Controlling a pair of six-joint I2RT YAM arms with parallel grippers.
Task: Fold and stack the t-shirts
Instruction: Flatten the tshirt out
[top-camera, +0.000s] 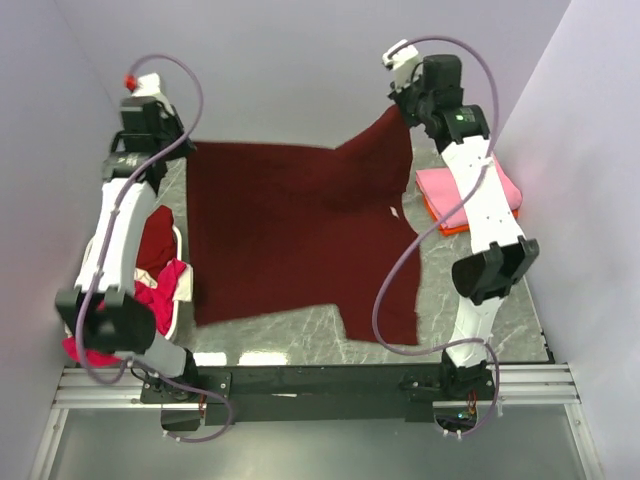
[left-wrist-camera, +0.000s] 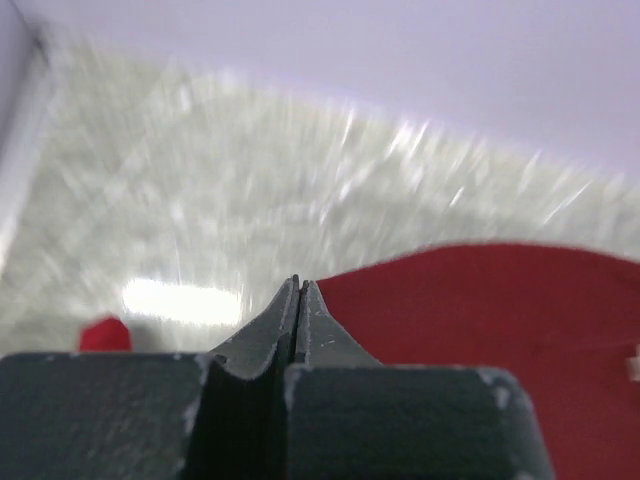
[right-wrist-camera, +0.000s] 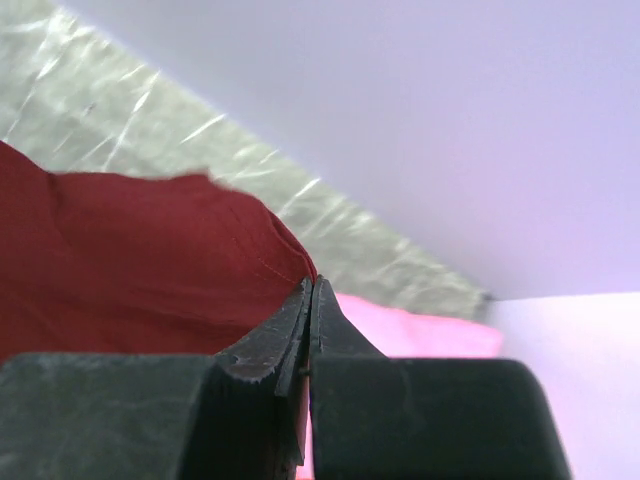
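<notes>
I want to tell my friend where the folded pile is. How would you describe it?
Find the big maroon shirt spread over the table. Just right of it, partly under the right arm, lies a pink shirt on an orange one. It is the only flat, folded pile; the other bright shirts are bunched in the left basket.

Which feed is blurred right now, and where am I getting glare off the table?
Left wrist: table smeared by motion blur, one bright glare patch; only the jaws look sharp. Right wrist: clearer, maroon t-shirt seam legible. Top external: sharp, small light reflections near the table's front edge.
</notes>
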